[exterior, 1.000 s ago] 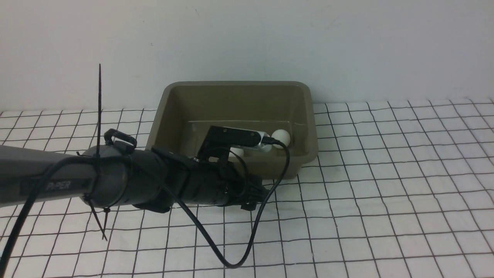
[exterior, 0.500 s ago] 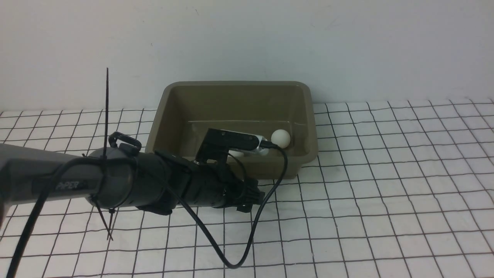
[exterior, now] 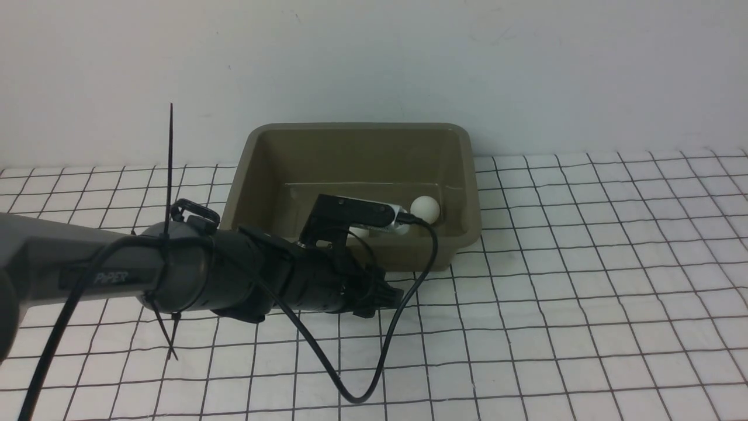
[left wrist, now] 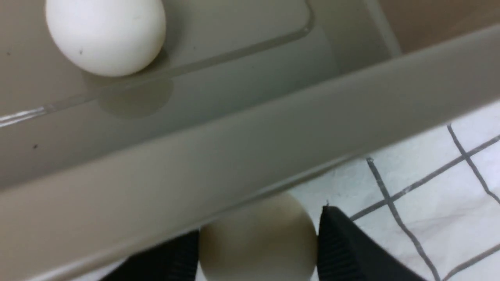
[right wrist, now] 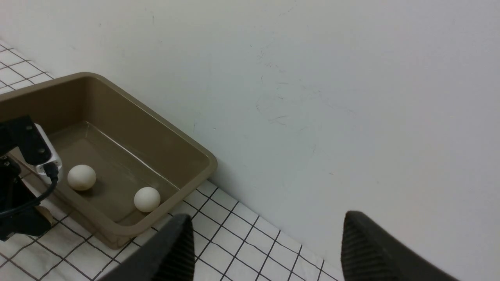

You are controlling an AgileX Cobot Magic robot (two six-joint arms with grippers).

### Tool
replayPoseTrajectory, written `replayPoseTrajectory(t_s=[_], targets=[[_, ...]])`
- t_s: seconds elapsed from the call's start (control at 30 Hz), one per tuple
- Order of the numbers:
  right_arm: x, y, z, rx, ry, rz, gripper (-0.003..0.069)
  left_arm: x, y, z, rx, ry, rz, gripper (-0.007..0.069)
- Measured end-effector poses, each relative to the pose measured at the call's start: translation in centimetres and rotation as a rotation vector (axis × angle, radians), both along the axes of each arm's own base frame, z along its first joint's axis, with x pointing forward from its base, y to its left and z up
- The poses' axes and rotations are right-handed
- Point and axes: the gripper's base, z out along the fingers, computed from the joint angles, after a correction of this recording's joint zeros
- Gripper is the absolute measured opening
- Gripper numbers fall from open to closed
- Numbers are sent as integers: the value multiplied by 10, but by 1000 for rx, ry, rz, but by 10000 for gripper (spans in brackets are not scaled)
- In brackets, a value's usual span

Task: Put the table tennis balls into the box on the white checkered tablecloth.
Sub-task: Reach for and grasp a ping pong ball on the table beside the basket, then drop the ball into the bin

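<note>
Left arm point(exterior: 175, 275) low, tool point(left wrist: 258, 249) around ball point(left wrist: 256, 234)

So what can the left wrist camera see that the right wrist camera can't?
Only the left wrist view: the pinched ball in the left hand, outside the box. Only the right wrist view: the open, empty right hand and the wall. Both: the box, the tablecloth and a loose ball inside; the right wrist view shows two.

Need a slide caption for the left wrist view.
Left gripper, jaws pinching a table tennis ball outside the box; second ball inside.
</note>
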Motion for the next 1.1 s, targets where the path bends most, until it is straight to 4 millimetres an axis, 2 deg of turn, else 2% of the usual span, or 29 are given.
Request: replayPoseTrajectory(t_s=[0.27,0.47,0.6,0.77,0.8,0.87,0.93,1.0,1.1], targets=[[0,0,0,-8,-4,2,462,1,-2,5,-9,-14,-17,345],[0,0,0,-10,-6,2,462,-11,-5,22,-83,-5,-77,345],[0,0,0,-10,-6,2,462,-35,1,38,-150,21,-111,345],[0,0,0,-10,-6,2,462,-48,5,72,-201,-57,-155,345],[0,0,0,-10,-6,2,462,-48,5,74,-200,-65,-157,345],[0,0,0,-10,-6,2,462,-39,10,93,-158,-175,-148,345],[0,0,0,-10,-6,2,462,-25,18,103,-103,-255,-116,345],[0,0,0,-9,-6,3,462,-5,30,108,-37,-320,-99,345],[0,0,0,-8,-6,4,462,27,40,105,19,-363,-113,345]])
